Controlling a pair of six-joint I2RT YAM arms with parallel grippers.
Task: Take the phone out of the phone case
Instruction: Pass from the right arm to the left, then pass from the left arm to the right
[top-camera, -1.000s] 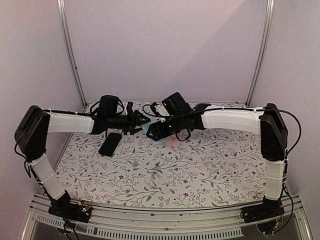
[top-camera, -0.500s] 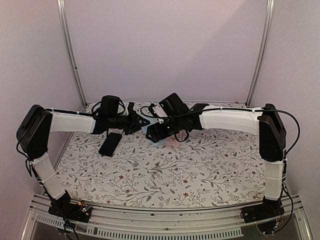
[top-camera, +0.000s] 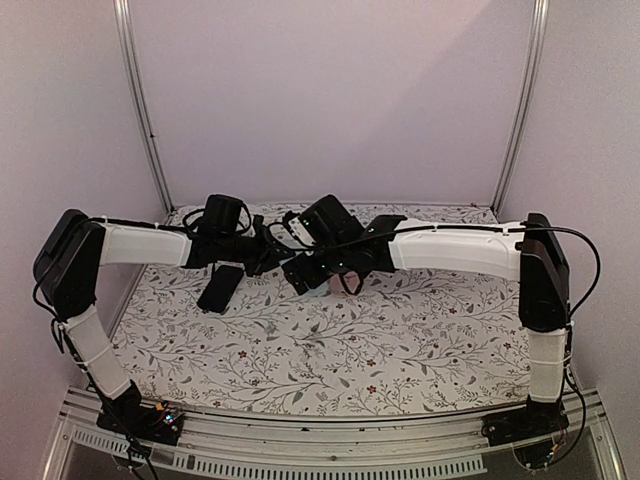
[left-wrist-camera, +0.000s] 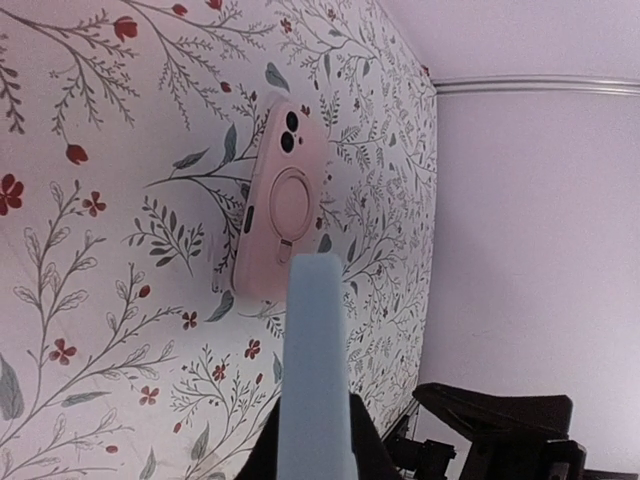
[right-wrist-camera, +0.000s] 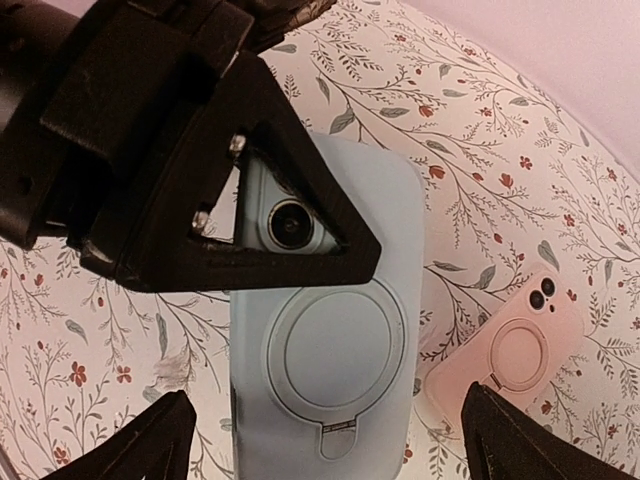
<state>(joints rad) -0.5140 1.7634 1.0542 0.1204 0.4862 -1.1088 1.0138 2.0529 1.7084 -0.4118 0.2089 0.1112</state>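
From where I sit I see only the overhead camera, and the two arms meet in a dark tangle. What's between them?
Observer: A light blue phone case, clamped in the left pincer.
Operator: Is a phone in it?
Observer: Seemingly; a camera lens shows through its cutout.
Operator: And the right pincer?
Observer: Open wide, one finger on each side of the case.

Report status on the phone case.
Left tool shut on blue phone case. Right tool open, at the case's back. Phone not yet out: lens shows in cutout. Pink case on table nearby, not in the way.
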